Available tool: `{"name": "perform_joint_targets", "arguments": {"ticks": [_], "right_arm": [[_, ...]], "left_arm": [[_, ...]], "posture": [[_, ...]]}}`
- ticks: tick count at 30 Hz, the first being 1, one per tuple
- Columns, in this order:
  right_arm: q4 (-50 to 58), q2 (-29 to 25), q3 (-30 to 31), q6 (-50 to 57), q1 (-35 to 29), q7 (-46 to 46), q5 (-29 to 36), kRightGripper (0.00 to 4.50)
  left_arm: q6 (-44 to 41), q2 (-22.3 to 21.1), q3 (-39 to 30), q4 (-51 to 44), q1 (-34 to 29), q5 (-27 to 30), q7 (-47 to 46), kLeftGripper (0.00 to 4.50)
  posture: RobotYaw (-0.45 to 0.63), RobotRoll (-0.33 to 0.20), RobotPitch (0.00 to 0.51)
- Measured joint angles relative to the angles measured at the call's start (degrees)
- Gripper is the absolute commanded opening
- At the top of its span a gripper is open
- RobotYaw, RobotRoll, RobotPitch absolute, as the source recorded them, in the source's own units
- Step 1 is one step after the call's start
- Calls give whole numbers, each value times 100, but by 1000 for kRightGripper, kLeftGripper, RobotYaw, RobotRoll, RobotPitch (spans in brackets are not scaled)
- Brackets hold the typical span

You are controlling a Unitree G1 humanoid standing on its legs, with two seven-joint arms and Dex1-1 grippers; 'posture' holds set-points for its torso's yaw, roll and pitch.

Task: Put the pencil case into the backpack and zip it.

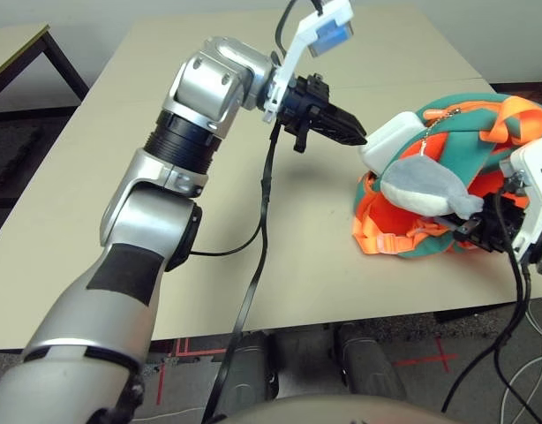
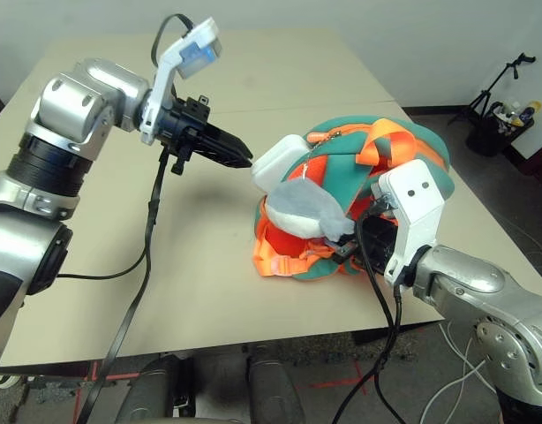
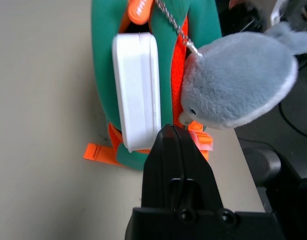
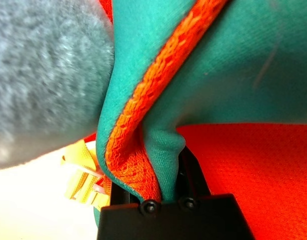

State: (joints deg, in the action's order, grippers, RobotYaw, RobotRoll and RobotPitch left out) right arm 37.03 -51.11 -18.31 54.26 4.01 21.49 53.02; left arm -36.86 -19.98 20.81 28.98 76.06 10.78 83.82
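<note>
Pencil case [image 3: 138, 90] in white lies lengthwise at the mouth of the teal and orange backpack [image 2: 343, 177] on the counter [image 2: 200, 300], one end at the dark gap by the orange zip pull [image 3: 140, 11] and much of its length outside. I judge the job part done: the case has been brought to the bag and perhaps started into it, though how deep that far end sits I cannot tell from this angle.

My left end effector [image 3: 174, 131], its two black fingers closed together, holds nothing and points at the exposed end of the case from just beside it. My right end effector [image 4: 156, 182], on the bag's other side, has its fingers closed on a fold of teal fabric and orange mesh, apparently to steady the backpack and keep its mouth accessible. The grey plush charm [image 3: 238, 80] hangs on its chain between the case and that grip.

Left for me to do, as I read it, is to push the case fully inside, probably with the closed left fingertips, then find the pull and run the zip shut. The case could skid along the outer fabric instead of going in, or a protruding corner could block the zip. No part of the closing appears done.
</note>
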Motion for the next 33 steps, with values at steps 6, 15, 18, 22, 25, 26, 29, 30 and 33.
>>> {"name": "perform_joint_targets", "arguments": {"ticks": [6, 15, 18, 22, 25, 26, 29, 30, 33], "right_arm": [[69, 58, -2, 100, 25, -73, 2, 185], [121, 89, -13, 146, 21, -81, 2, 185], [121, 98, -12, 145, 21, -79, -9, 185], [121, 98, -10, 144, 19, -75, -21, 185], [121, 98, -7, 145, 22, -73, -22, 185], [121, 98, -6, 145, 22, -73, -22, 185], [124, 99, -5, 149, 27, -78, -20, 185], [129, 102, -5, 153, 29, -82, -18, 185], [165, 123, -3, 176, 30, -101, -15, 185]], "left_arm": [[432, 147, 42, 407, -1, -187, -38, 0], [333, 159, -36, 518, 143, -163, 82, 0], [333, 157, -87, 518, 144, -167, 34, 0], [403, 254, -89, 518, 113, -182, -101, 0], [413, 350, -89, 518, 64, -179, -169, 0], [413, 372, -90, 517, 32, -177, -188, 0], [413, 518, -89, 517, -103, -178, -270, 0], [413, 571, -81, 517, -147, -180, -296, 0], [416, 644, -72, 527, -184, -184, -351, 0]], "posture": [[-182, 0, 83], [-172, 0, 78], [-176, 0, 74], [-184, 0, 77], [-190, 0, 82], [-194, 0, 85], [-198, 0, 87], [-199, 0, 87], [-197, 0, 90]]}}
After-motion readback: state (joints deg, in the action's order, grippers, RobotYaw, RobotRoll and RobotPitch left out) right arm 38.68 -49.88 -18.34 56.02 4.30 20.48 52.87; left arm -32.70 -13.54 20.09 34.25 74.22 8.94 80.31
